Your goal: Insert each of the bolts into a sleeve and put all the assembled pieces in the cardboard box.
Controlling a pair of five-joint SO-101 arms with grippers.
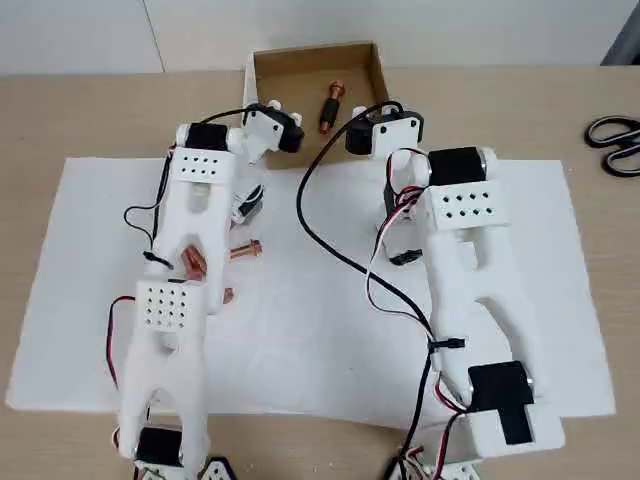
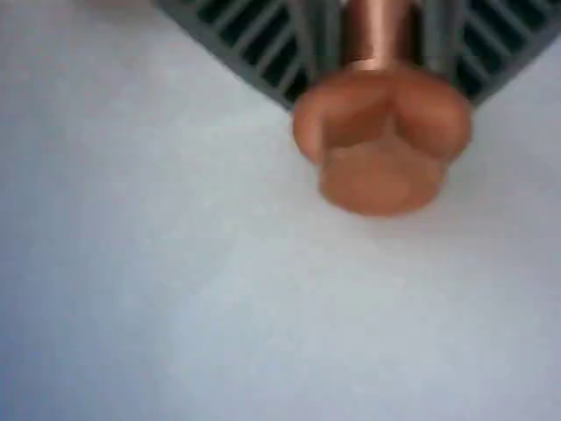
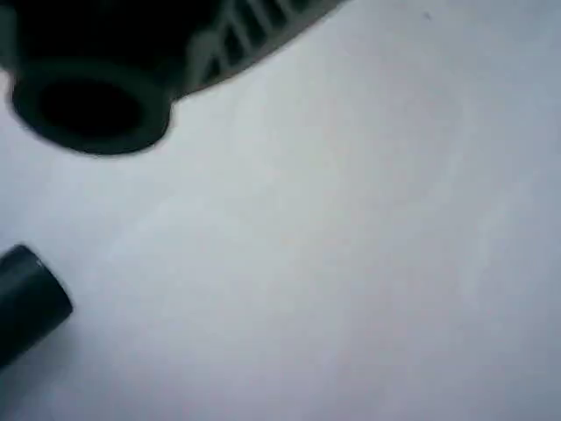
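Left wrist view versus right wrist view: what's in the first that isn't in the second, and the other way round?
Left wrist view: a copper bolt, head toward the camera, pinched in the left gripper. Right wrist view: a black sleeve, open end toward the camera, apparently held in the right gripper, plus a second black sleeve lying on the sheet. Both: the white sheet underneath.
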